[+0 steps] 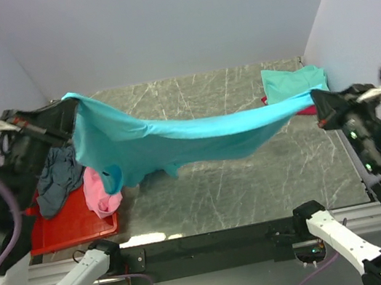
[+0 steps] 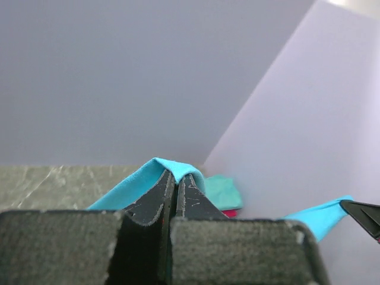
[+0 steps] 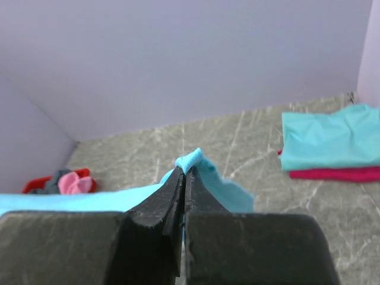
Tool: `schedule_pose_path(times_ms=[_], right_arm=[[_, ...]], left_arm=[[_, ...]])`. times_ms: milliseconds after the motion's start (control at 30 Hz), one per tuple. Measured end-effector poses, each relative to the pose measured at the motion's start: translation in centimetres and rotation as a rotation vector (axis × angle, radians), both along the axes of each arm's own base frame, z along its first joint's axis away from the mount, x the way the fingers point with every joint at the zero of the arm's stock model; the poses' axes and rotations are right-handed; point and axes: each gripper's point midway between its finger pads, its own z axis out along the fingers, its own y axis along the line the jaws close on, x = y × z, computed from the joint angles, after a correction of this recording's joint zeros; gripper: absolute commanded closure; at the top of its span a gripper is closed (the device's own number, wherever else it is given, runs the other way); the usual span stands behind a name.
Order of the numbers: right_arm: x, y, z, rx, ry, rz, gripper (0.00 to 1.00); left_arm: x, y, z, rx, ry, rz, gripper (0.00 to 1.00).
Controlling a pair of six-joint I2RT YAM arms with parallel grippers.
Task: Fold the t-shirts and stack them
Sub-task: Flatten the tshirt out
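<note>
Top view: turquoise shirt strung in mid-air across the desk, sagging in the middle, lower edge hanging toward the surface. Pinched at one end by left claw and at the other by right claw, both clamped tight on the cloth. Mint-green shirt folded at the far right corner. Pink shirt and slate-grey shirt crumpled on and beside the red tray at left, not yet folded. Left wrist view: claw pressed closed with a turquoise fold nipped at the tips, mint-green pile beyond with a red sliver under it. Right wrist view: same again, claw closed on a turquoise corner; crimson shirt flat under the mint-green one, both folded and stacked. Judged progress: two of five done, third lifted and spread but neither laid down nor folded, two waiting at the tray. Probably a bit under halfway.
</note>
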Motion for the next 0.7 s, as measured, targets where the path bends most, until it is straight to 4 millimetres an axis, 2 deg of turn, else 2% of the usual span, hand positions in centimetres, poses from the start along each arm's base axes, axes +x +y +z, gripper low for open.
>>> schedule_pose_path(times_ms=[67, 167, 233, 300, 400, 467, 533, 633, 700], right_arm=[[-1.9, -0.3, 1.5, 0.012, -0.049, 0.014, 1.00], [-3.3, -0.7, 2.5, 0.021, -0.082, 0.011, 1.00], [-3.3, -0.9, 2.5, 0.021, -0.080, -0.003, 1.00], [-2.6, -1.1, 1.9, 0.012, -0.057, -0.024, 1.00], [-0.4, -1.2, 0.3, -0.009, 0.002, -0.056, 1.00], [1.8, -1.0, -0.9, -0.028, 0.053, -0.080, 1.00], [4.6, -0.7, -2.7, -0.052, 0.115, -0.103, 1.00], [8.7, -0.3, -5.4, -0.092, 0.209, -0.133, 1.00], [11.6, -0.1, -7.1, -0.114, 0.263, -0.148, 1.00]], left_arm=[[-1.7, 0.1, 1.3, -0.009, -0.048, -0.032, 0.99], [-3.2, 0.1, 2.0, -0.013, -0.083, -0.059, 0.99], [-2.8, -0.2, 1.6, -0.007, -0.073, -0.065, 0.99], [-1.4, -0.7, 0.5, 0.008, -0.037, -0.063, 0.99], [2.7, -1.7, -2.1, 0.044, 0.061, -0.032, 0.99], [6.4, -2.5, -4.5, 0.081, 0.144, 0.006, 0.99], [9.8, -3.1, -6.8, 0.116, 0.215, 0.043, 0.99], [15.2, -4.1, -11.6, 0.180, 0.347, 0.080, 0.99], [17.7, -4.4, -13.8, 0.211, 0.409, 0.093, 1.00]])
